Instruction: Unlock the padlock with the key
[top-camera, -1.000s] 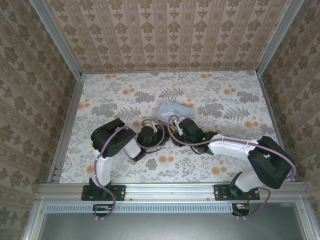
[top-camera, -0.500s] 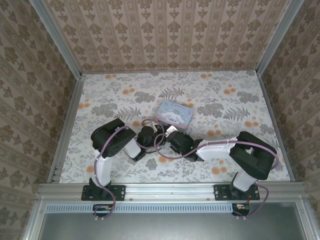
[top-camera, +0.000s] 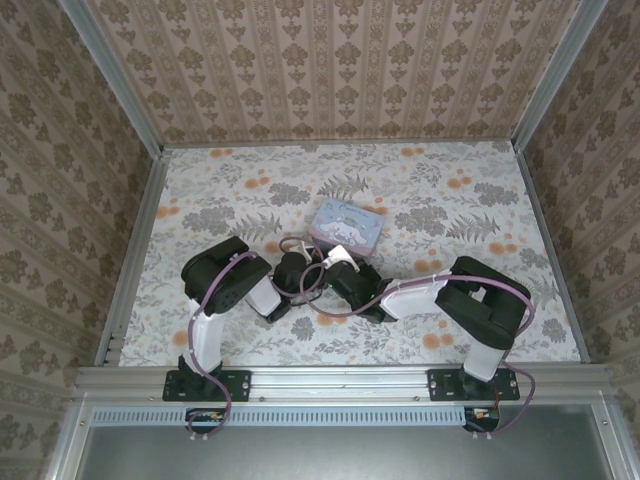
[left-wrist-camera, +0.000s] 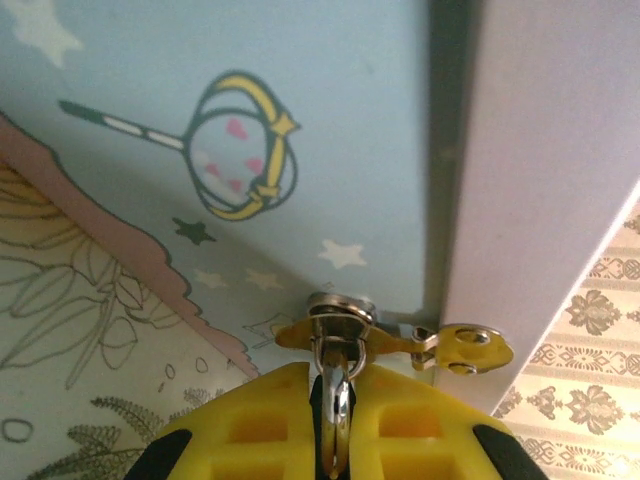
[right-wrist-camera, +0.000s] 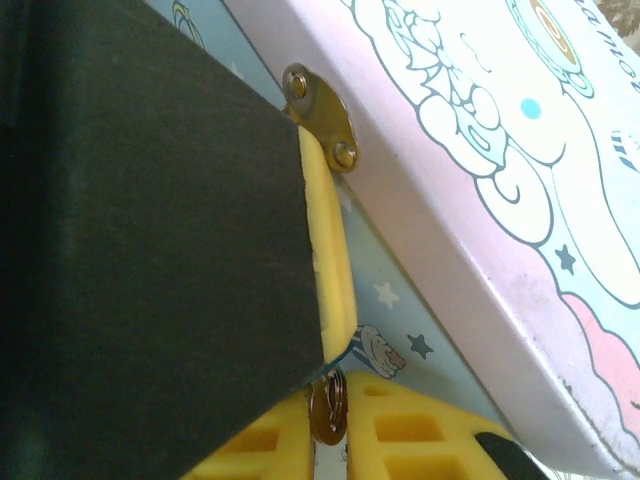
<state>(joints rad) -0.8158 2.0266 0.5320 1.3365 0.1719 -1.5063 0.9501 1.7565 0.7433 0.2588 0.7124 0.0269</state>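
Observation:
In the left wrist view my left gripper (left-wrist-camera: 337, 376) is shut on the padlock (left-wrist-camera: 338, 410), a thin silvery piece seen edge-on. Its shackle runs through the staple of the brass hasp (left-wrist-camera: 470, 347) on the pastel tin (left-wrist-camera: 300, 110). Little of the padlock's body shows between the yellow fingers (left-wrist-camera: 250, 420). In the right wrist view my right gripper (right-wrist-camera: 330, 390) is shut on a small brownish key (right-wrist-camera: 327, 412) with a wire ring on it. The key sits right below the left gripper's black body (right-wrist-camera: 140, 230). From above, both grippers (top-camera: 312, 262) (top-camera: 338, 264) meet at the tin's near side (top-camera: 347, 225).
The tin's pink lid (right-wrist-camera: 470, 180) with its cartoon print lies close to the right of my right fingers. The flowered table (top-camera: 450, 190) spreads round the tin, with patterned walls (top-camera: 330, 70) on three sides.
The right arm has swung left and drawn its gripper in beside the left one at the tin's front. Its jaws have closed. The left arm has held still.

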